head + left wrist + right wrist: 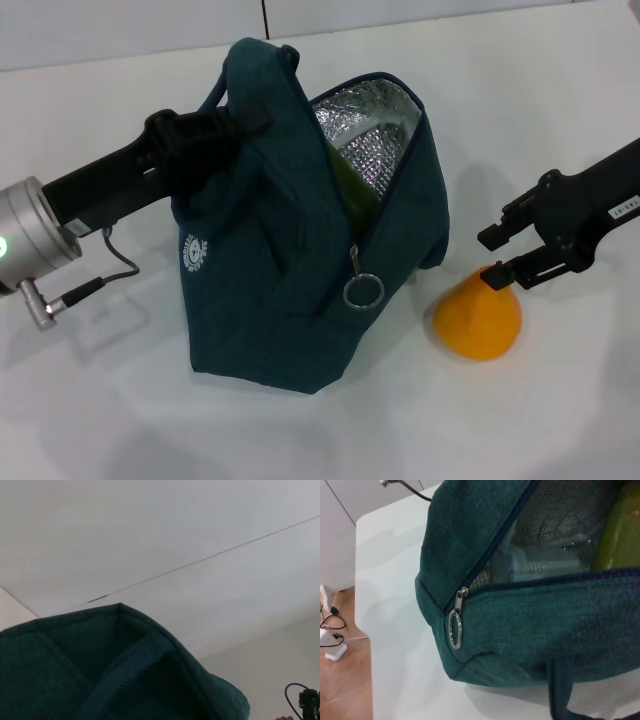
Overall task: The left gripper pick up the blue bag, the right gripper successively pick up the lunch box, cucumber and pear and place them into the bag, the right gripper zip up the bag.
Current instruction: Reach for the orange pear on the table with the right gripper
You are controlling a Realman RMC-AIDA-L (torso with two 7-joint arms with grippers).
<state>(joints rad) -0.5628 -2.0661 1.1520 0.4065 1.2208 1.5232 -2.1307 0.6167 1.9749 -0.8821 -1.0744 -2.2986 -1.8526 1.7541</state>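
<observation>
The blue bag [290, 250] stands on the white table, open at the top with its silver lining showing. My left gripper [205, 130] is shut on its handle at the upper left. The bag's fabric fills the lower part of the left wrist view [125, 670]. Inside, the green cucumber [350, 185] shows, and the right wrist view shows the cucumber [620, 530] beside the clear lunch box [540, 565]. The yellow-orange pear [480, 318] lies on the table right of the bag. My right gripper [500, 256] is open just above the pear's top.
The zipper's ring pull [362, 290] hangs at the low front end of the opening and also shows in the right wrist view [455, 630]. A table edge, with floor and cables [332, 630] beyond it, shows in the right wrist view.
</observation>
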